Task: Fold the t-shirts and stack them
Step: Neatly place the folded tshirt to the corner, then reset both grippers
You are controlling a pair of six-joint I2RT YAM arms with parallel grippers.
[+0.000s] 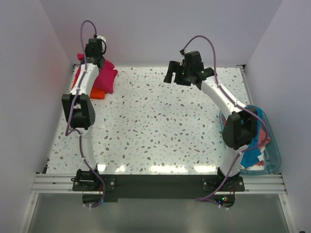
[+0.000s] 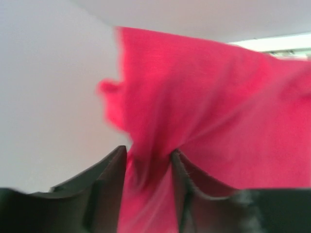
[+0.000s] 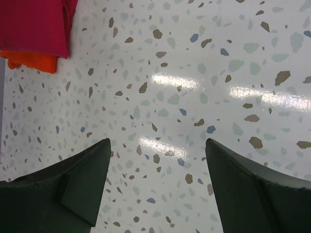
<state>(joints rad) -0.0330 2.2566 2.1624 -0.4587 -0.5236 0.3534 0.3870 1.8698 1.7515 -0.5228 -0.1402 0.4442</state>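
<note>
Magenta-red t-shirt [image 2: 209,97] being released by left end effector [image 2: 148,162] | right end effector [image 3: 158,165] spread wide, well apart

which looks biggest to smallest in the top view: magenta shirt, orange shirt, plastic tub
1. plastic tub
2. magenta shirt
3. orange shirt, mostly hidden under the magenta one, so its real size is unsure

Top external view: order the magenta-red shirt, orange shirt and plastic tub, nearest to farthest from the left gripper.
1. magenta-red shirt, far-left corner, being released by the left gripper.
2. orange shirt, under it, far left.
3. plastic tub, near-right edge.
</note>
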